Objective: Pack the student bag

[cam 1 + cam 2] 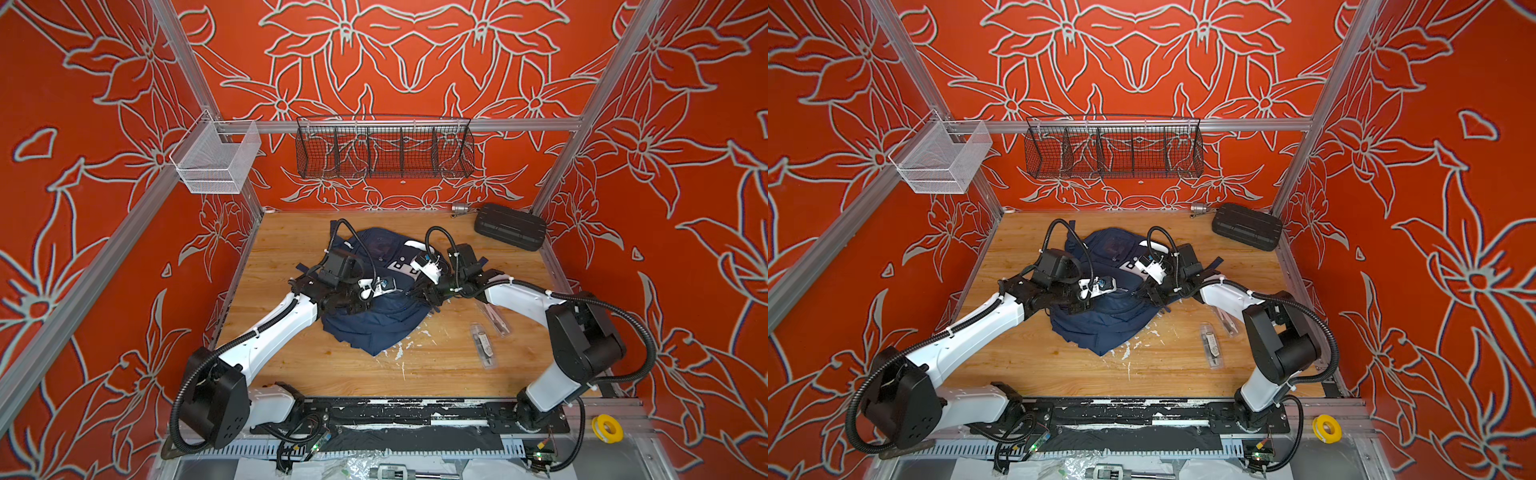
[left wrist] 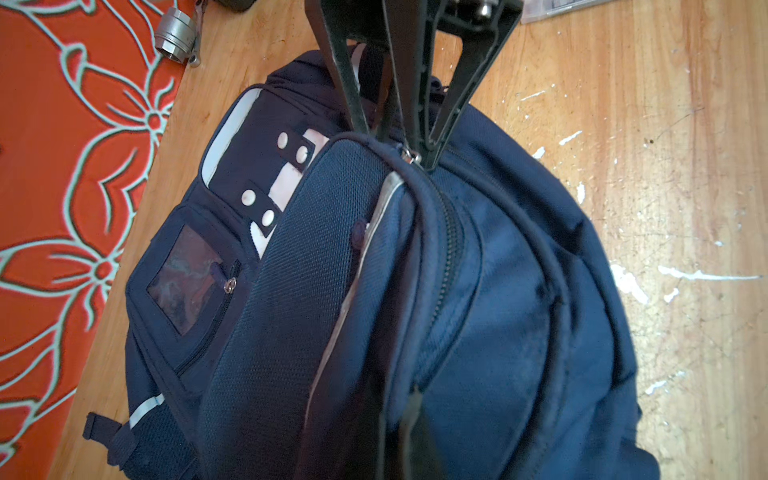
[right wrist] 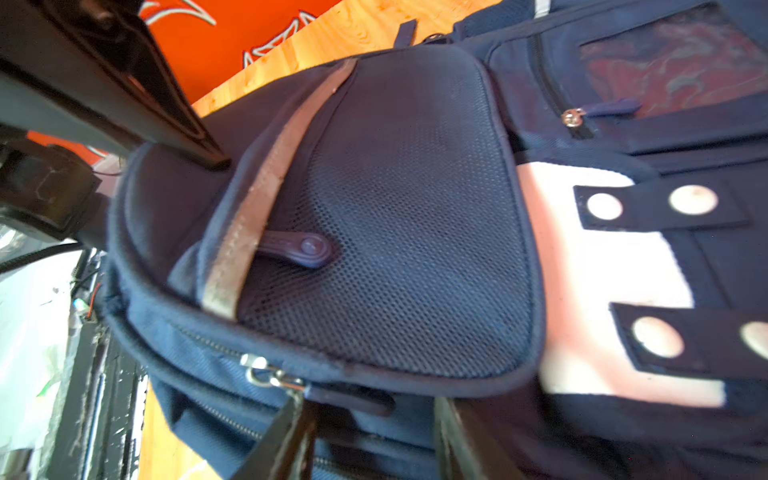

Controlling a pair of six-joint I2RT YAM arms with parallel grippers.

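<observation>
The student bag, a navy backpack with white patches, lies in the middle of the wooden table in both top views. My left gripper is shut on a fold of the bag's fabric beside a zip line. My right gripper reaches in from the other side. Its jaws stand apart on either side of a navy zip pull on a metal ring, at the edge of the mesh front pocket. The fingers are not pressed on the pull.
A black ribbed hard case and a small metal fitting lie at the back right. Two clear packets lie right of the bag. A black wire basket hangs on the back rail and a white mesh basket on the left rail.
</observation>
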